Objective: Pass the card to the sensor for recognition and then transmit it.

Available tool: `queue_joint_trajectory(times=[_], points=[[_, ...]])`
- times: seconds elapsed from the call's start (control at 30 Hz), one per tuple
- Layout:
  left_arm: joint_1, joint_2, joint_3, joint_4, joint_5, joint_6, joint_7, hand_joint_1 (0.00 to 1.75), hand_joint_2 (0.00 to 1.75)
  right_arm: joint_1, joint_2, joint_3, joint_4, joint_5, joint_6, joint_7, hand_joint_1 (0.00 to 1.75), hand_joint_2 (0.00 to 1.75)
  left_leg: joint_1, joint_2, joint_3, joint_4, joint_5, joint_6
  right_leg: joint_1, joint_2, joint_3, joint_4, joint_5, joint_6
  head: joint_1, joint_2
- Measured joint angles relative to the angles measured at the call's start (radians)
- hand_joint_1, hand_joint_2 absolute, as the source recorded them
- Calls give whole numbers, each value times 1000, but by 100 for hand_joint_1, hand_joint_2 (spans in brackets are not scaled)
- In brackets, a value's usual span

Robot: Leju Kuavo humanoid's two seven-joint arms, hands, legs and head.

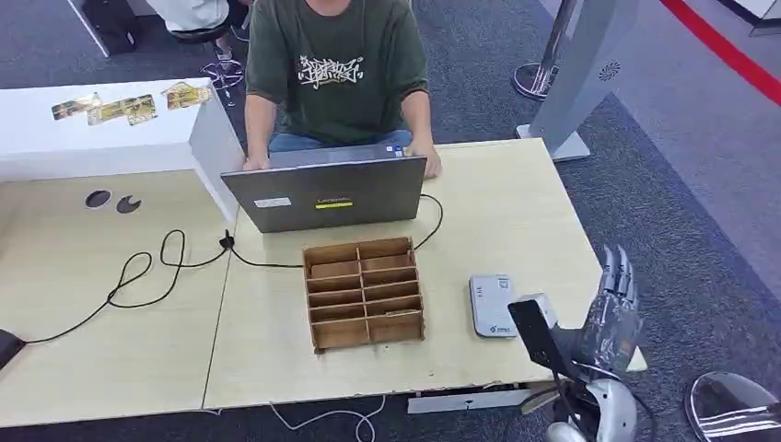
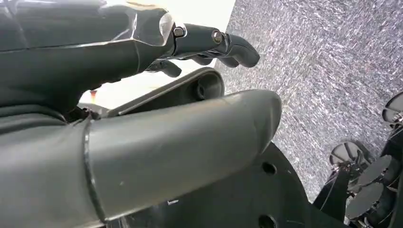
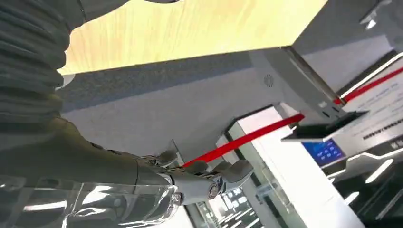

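One flat white card reader (image 1: 491,305) is seen from the head beside the slotted wooden box (image 1: 364,293), while the right hand (image 1: 612,308), raised with fingers straight and apart, is empty; no card is discernible.

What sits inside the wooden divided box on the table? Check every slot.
The wooden divided box shows bare wooden slots in two columns; no card is visible in any. The slots' front dividers hide their floors, so a flat card could go unseen.

person's head (image 1: 332,5) cut off by top edge, laptop (image 1: 327,193) screen hidden, sensor (image 1: 493,305) markings too small to read
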Motion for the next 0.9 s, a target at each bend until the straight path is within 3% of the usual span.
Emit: queue_joint_trajectory(times=[0.3, 0.73, 0.9], points=[[2, 2, 2, 0, -13, -9, 3, 0, 0, 0, -76, 61, 11, 1, 101, 24, 0, 175, 0, 0, 0, 0, 0, 0, 0, 0, 0, 0, 0, 0, 0, 0], [3, 5, 11, 0, -33, -11, 4, 0, 0, -31, -171, 160, 27, 23, 177, 38, 0, 175, 0, 0, 0, 0, 0, 0, 0, 0, 0, 0, 0, 0, 0, 0], [3, 7, 11, 0, -43, -8, 5, 0, 0, -46, -191, 205, 47, 37, 175, 34, 0, 175, 0, 0, -1, 0, 0, 0, 0, 0, 0, 0, 0, 0, 0, 0]])
